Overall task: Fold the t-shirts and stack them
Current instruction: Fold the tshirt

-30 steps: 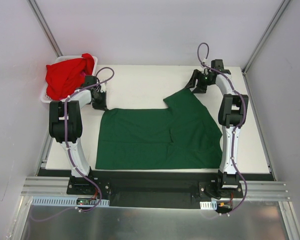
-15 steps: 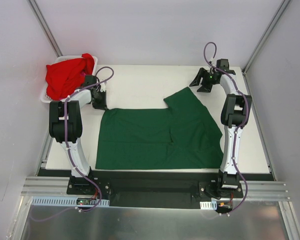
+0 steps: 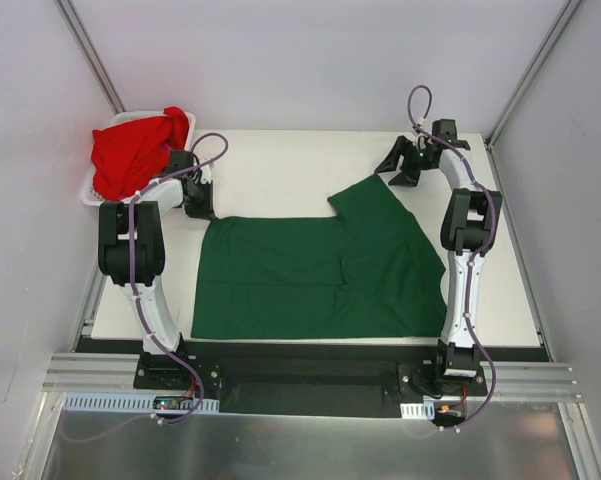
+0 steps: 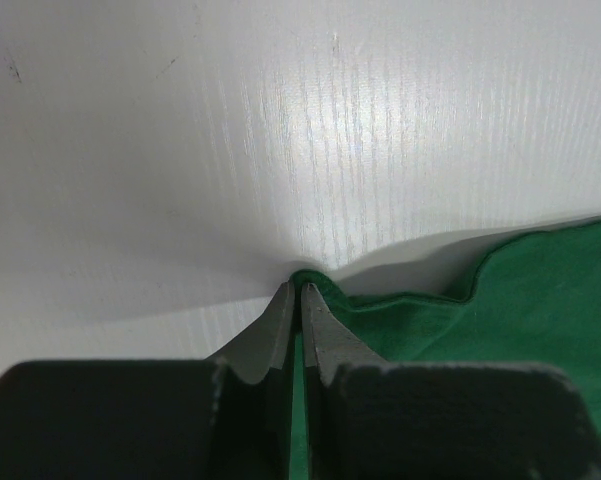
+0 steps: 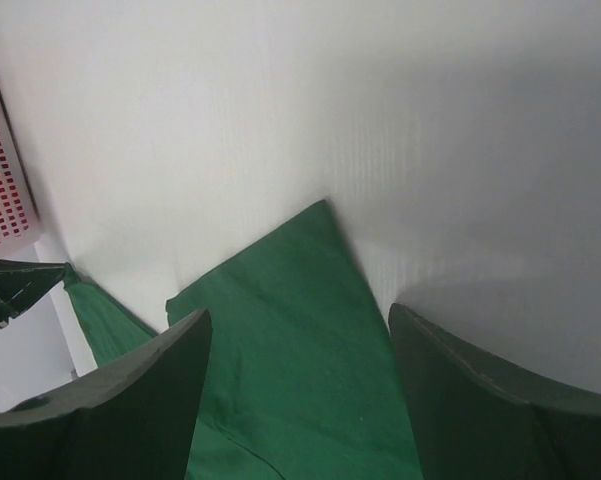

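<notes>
A dark green t-shirt [image 3: 320,272] lies mostly flat on the white table, its right part folded over toward the middle. My left gripper [image 3: 200,208] is shut on the shirt's far left corner; in the left wrist view the green cloth [image 4: 450,330] is pinched between the closed fingers. My right gripper [image 3: 400,165] is open and empty, hovering just beyond the shirt's far right corner, which shows below it in the right wrist view [image 5: 290,340]. Red t-shirts [image 3: 135,150] are heaped in the basket at the far left.
A white slotted basket [image 3: 92,190] stands at the table's far left corner; its wall also shows in the right wrist view [image 5: 5,170]. The cell's grey walls close in the table on three sides.
My right gripper has shifted only slightly near the shirt's far right corner, with its jaws still open. The left arm has not moved.
</notes>
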Motion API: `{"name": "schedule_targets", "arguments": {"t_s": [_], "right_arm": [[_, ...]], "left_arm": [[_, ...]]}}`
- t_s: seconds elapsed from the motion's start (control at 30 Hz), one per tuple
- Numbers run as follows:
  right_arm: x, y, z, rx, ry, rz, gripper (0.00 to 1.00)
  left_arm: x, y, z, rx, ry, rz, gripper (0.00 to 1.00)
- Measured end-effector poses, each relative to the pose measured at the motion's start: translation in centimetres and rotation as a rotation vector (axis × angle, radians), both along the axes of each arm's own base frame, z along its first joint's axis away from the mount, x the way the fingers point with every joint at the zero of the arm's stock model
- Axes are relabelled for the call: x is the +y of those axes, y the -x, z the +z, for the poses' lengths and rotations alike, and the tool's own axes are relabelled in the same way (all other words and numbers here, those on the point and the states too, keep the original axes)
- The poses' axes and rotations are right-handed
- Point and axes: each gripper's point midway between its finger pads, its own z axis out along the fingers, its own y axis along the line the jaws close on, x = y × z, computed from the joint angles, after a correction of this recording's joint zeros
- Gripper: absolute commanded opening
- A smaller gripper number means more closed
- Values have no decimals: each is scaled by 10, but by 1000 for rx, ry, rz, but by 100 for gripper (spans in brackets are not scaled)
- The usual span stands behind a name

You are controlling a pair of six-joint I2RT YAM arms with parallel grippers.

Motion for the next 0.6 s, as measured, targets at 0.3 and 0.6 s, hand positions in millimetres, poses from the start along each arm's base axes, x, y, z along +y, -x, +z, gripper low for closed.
{"name": "schedule_targets", "arguments": {"t_s": [0.3, 0.6], "right_arm": [[8, 11, -1, 31, -51, 35, 75], [19, 31, -11, 88, -65, 88, 42]], "left_arm": [[0, 0, 0, 0, 0, 0, 0], [0, -1, 4, -9, 1, -1, 0]]}}
